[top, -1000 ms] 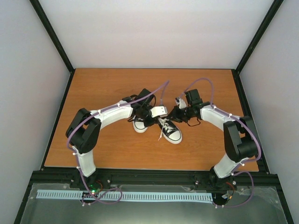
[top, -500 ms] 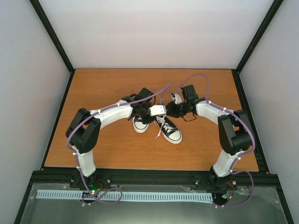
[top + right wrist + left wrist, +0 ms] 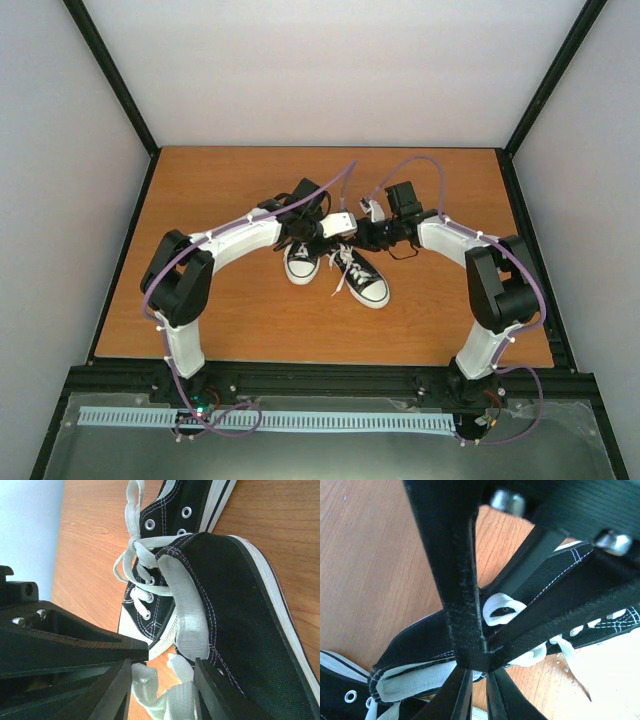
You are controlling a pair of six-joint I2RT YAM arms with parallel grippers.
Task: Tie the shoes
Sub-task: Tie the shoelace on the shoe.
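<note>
Two small black sneakers with white toe caps lie side by side mid-table, the left shoe and the right shoe. Loose white laces trail from them. My left gripper and right gripper meet just behind the shoes' heels. In the left wrist view my left gripper is nearly closed, its tips hidden behind the right gripper's black fingers. In the right wrist view my right gripper is open, with a crumpled white lace between its fingers. That lace runs up to the left gripper's tip.
The orange-brown table is ringed by a black frame and pale walls. A shoe's black heel and grey lining lie right next to my right fingers. The two arms arch toward each other over the table's middle.
My right gripper has moved left up to the left gripper. My left gripper has moved slightly back, away from the shoes. The shoes have hardly moved.
</note>
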